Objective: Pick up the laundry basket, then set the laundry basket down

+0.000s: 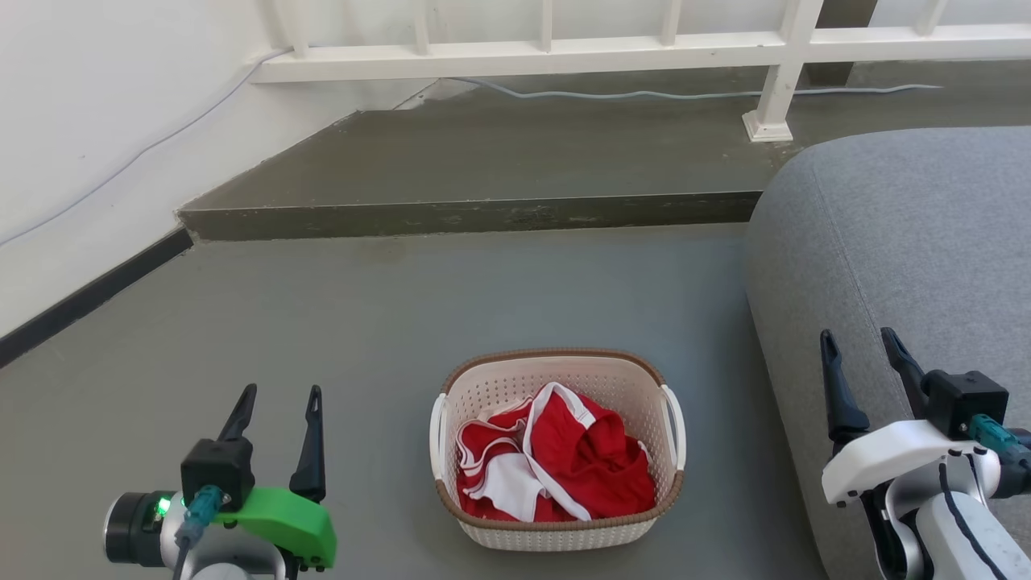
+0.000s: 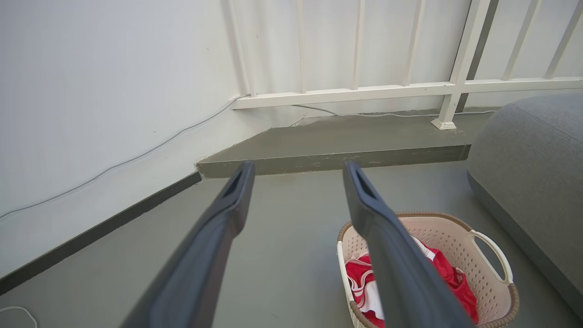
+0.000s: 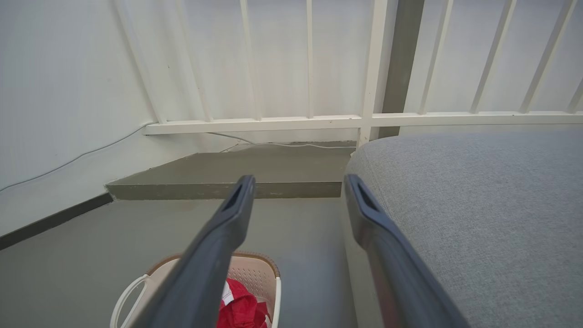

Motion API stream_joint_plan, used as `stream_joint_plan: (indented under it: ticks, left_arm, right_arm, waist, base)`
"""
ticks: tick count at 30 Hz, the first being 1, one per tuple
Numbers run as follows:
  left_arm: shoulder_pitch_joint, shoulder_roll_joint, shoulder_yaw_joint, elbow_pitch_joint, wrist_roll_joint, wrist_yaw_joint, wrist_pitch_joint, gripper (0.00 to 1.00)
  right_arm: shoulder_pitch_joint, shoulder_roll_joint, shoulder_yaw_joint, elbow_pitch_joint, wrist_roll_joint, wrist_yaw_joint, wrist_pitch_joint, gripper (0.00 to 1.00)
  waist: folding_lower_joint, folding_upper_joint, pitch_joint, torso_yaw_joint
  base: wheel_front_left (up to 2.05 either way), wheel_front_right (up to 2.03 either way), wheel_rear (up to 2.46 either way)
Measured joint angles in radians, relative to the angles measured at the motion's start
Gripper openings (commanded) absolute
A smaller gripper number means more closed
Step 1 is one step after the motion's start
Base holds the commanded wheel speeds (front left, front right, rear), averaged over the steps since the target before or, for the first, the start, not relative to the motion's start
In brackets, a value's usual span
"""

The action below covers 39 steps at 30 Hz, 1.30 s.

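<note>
Cream perforated plastic, brown-rimmed laundry basket (image 1: 556,536) sits on grey floor (image 1: 362,322) betw. L hand (image 1: 283,389) and R hand (image 1: 855,333), one white side handle (image 1: 437,439) toward each. Both hands spread, empty, approx. equidistant.

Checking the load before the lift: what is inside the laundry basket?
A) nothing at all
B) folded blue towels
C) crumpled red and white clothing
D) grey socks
C: red clothing with white trim lies bunched inside the laundry basket, which stands on the grey floor.
</note>
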Motion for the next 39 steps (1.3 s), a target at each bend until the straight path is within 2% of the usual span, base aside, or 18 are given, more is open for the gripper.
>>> stream_joint_plan:
  ticks: [2, 21, 39]
  left_arm:
    - [0.0, 0.0, -0.006, 0.001, 0.023, 0.003, -0.01, 1.0]
    - [-0.002, -0.009, -0.005, 0.033, 0.021, 0.003, -0.017, 1.0]
    - [-0.003, -0.014, -0.018, 0.053, 0.021, 0.003, -0.016, 1.0]
  right_arm:
    - [0.0, 0.0, 0.001, 0.0, -0.018, -0.009, -0.006, 1.0]
    - [0.017, 0.002, -0.009, 0.011, -0.033, -0.009, -0.01, 1.0]
    - [0.019, 0.01, -0.008, 0.024, -0.033, 0.002, -0.01, 1.0]
  waist:
    - [0.0, 0.0, -0.001, 0.0]
    - [0.0, 0.0, -0.003, -0.005]
    - [0.0, 0.0, 0.023, -0.005]
  base:
    - [0.0, 0.0, 0.0]
    - [0.0, 0.0, 0.0]
    - [0.0, 0.0, 0.0]
